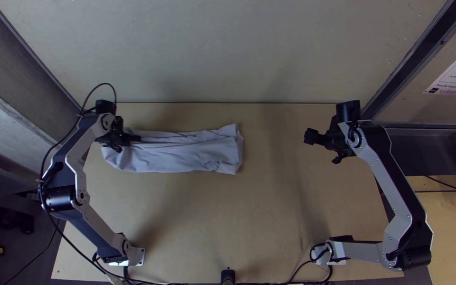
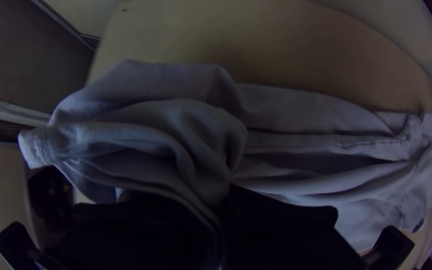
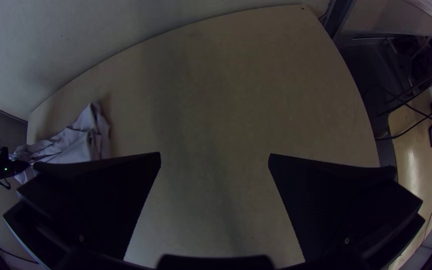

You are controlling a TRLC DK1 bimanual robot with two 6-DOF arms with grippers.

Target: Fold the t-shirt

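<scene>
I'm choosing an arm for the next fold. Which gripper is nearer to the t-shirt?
Left. The left gripper is at the t-shirt, pinching cloth near one end; the right gripper is apart from it, open over the table.

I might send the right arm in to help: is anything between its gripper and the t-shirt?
Nothing visible stands between the right gripper and the t-shirt; the left gripper holds it near its far end.
</scene>
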